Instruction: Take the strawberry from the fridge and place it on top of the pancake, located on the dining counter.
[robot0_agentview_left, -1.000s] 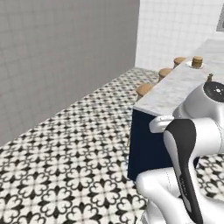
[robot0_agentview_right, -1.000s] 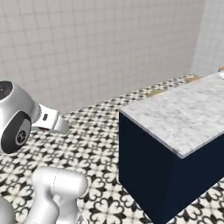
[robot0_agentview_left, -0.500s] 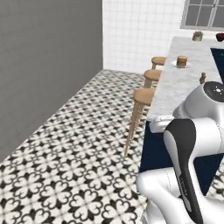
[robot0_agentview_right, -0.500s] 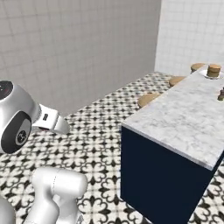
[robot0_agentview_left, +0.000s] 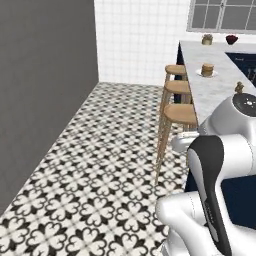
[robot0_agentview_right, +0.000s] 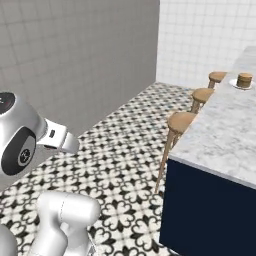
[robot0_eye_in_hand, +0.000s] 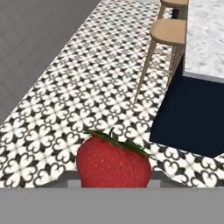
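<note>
On the far left a plain grey wall (robot0_agentview_left: 45, 90) runs back to the white tiled wall (robot0_agentview_left: 140, 40), and below it the black-and-white patterned floor (robot0_agentview_left: 100, 165) spreads wide. Moving right, three round wooden stools (robot0_agentview_left: 181, 114) line up along the near side of the dining bench (robot0_agentview_left: 212, 90), its pale marble top stretching away over a navy base. On that top, well back, there's the pancake (robot0_agentview_left: 207, 69), a tan stack on its white plate (robot0_agentview_left: 207, 75), and nearer the arm a small brown shaker (robot0_agentview_left: 239, 88). Further back, by the window (robot0_agentview_left: 222, 15), sit a small jar-like thing (robot0_agentview_left: 207, 39) and a dark red bowl (robot0_agentview_left: 231, 39).

From the right base camera the same row shows: stools (robot0_agentview_right: 181, 122) in front, the marble top (robot0_agentview_right: 225, 135) to the right of them, the pancake (robot0_agentview_right: 244, 79) far along it.

And down at the hand, here's the strawberry (robot0_eye_in_hand: 113, 161), red, green leaves on top, sitting right at the pincer (robot0_eye_in_hand: 113, 183), hanging above the patterned floor with the bench's navy corner (robot0_eye_in_hand: 188, 118) off to the right. The fingertips themselves are hidden behind the fruit, but the pincer is partly closed on the strawberry, with the fruit carried clear of the floor and still well away from the pancake.
</note>
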